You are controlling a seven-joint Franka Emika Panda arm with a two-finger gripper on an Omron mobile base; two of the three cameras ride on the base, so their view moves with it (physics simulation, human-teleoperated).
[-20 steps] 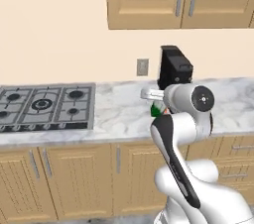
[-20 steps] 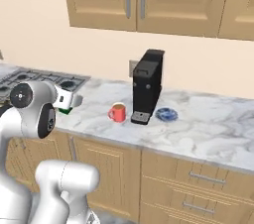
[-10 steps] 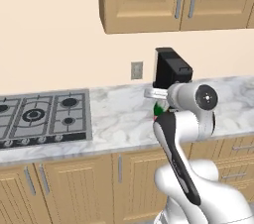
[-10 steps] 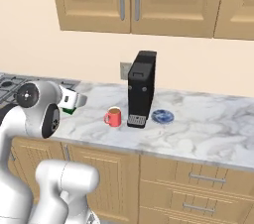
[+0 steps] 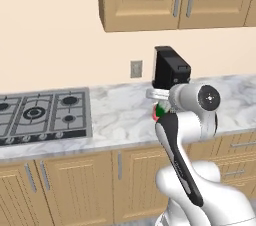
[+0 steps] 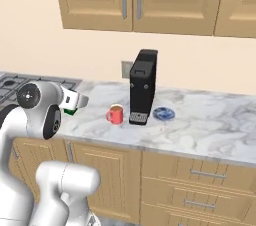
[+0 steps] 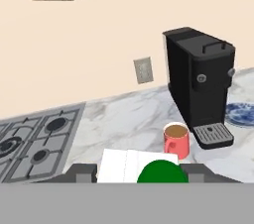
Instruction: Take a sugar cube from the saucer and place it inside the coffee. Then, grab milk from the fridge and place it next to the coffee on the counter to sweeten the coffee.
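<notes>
In the right base view the gripper [image 6: 75, 101] sits at the middle left of the frame, its jaws closed on the milk carton [image 6: 69, 102], white above and green below, held in the air over the marble counter [image 6: 210, 130]. In the hand view the carton's white top and green part [image 7: 144, 167] sit at the bottom centre between the two dark finger tips [image 7: 82, 171]. In the left base view the carton [image 5: 159, 104] peeks out beside the arm's wrist at centre right.

The red mug of coffee [image 6: 115, 114] stands on the counter right of the carton, brown liquid showing at its top in the hand view [image 7: 176, 140]. Just to its right is the black coffee machine [image 6: 142, 94], and beyond that the blue saucer [image 6: 163, 114]. The gas hob [image 5: 40, 114] lies at the left of the left base view. A wall socket [image 7: 144, 70] is on the wall behind.
</notes>
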